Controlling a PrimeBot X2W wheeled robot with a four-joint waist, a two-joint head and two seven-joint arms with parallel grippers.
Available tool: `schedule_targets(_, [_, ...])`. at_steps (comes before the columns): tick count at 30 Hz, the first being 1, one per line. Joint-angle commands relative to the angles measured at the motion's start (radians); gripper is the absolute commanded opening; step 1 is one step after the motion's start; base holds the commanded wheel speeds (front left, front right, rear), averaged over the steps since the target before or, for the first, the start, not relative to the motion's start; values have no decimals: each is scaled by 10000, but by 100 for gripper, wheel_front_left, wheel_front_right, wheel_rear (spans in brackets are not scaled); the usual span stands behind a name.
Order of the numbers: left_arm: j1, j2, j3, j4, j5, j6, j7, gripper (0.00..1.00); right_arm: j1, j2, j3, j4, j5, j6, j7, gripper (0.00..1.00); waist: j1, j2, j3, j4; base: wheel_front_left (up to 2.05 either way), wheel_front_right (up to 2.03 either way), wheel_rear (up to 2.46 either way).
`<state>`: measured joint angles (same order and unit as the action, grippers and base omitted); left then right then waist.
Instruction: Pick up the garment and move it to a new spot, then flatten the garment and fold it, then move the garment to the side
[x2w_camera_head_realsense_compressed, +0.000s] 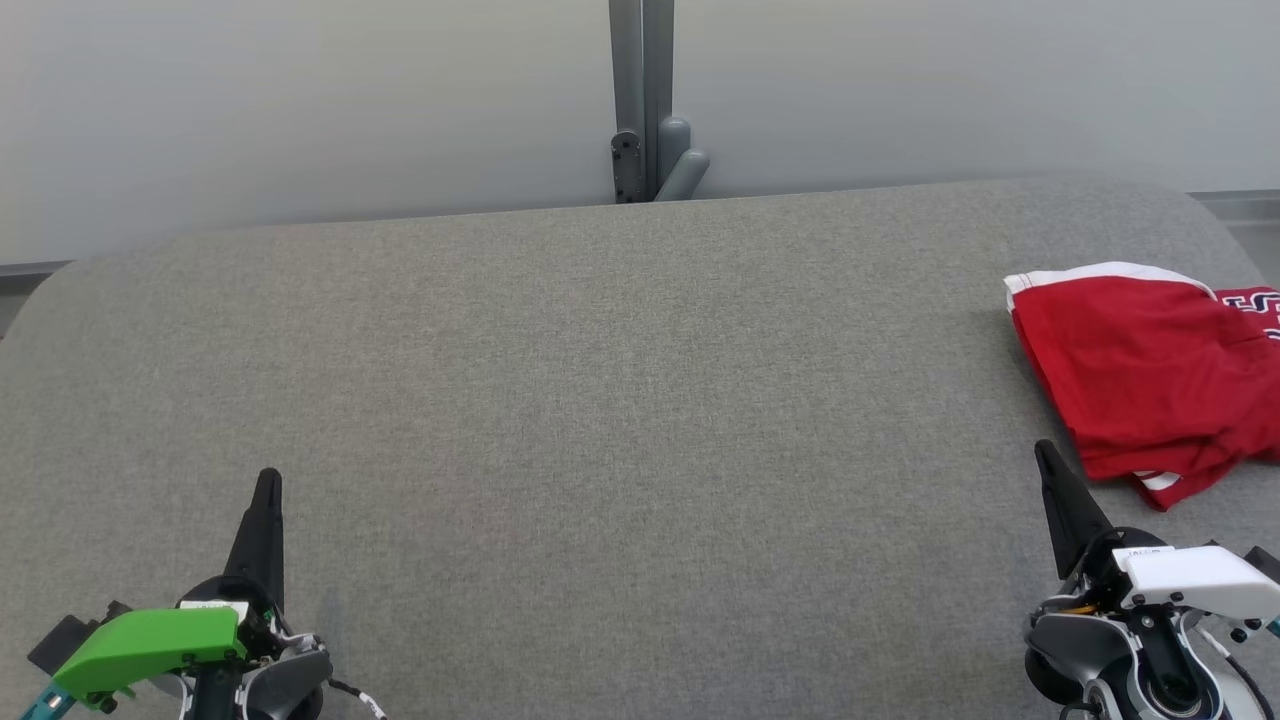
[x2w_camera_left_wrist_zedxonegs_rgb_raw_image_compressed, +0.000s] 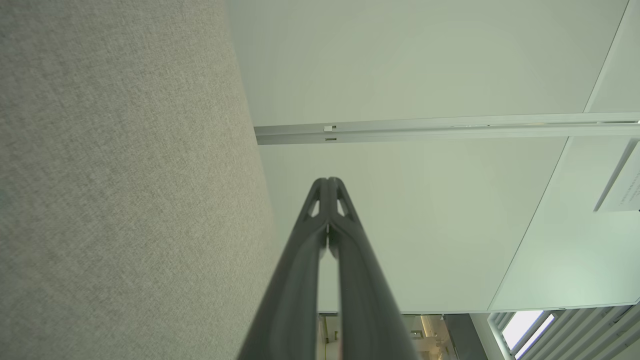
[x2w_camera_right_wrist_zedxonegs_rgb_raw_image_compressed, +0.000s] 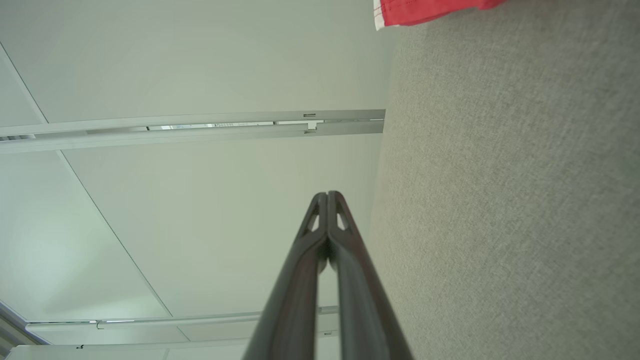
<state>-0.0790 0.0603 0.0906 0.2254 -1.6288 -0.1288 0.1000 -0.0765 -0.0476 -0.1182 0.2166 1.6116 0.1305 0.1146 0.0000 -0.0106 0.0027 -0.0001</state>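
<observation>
A red garment (x2w_camera_head_realsense_compressed: 1150, 375) with white trim lies folded at the far right of the grey fabric table (x2w_camera_head_realsense_compressed: 600, 400), partly past the head view's right edge. Its edge (x2w_camera_right_wrist_zedxonegs_rgb_raw_image_compressed: 425, 10) shows at the top of the right wrist view. My right gripper (x2w_camera_head_realsense_compressed: 1045, 455) rests at the lower right, shut and empty, its tip a short way left of the garment's near corner and apart from it. My left gripper (x2w_camera_head_realsense_compressed: 268, 480) sits at the lower left, shut with nothing in it. In the wrist views the left gripper's fingertips (x2w_camera_left_wrist_zedxonegs_rgb_raw_image_compressed: 328, 182) and the right gripper's fingertips (x2w_camera_right_wrist_zedxonegs_rgb_raw_image_compressed: 327, 196) are pressed together.
A grey metal post with a bracket (x2w_camera_head_realsense_compressed: 645, 110) stands behind the table's far edge against a pale wall (x2w_camera_head_realsense_compressed: 300, 100). The table's grey surface stretches wide between the two grippers.
</observation>
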Motion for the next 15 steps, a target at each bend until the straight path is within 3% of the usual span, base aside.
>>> schedule_targets(1, [-154,24,21,-37,17,-48,19,0,-96,-50,3,16,72,4,62,0,0,106,0,0,0,0,0])
schedule_targets(15, [-157,4,51,-36,41,-48,44,0,-96,-48,4,16,71,4,61,0,0,106,0,0,0,0,0])
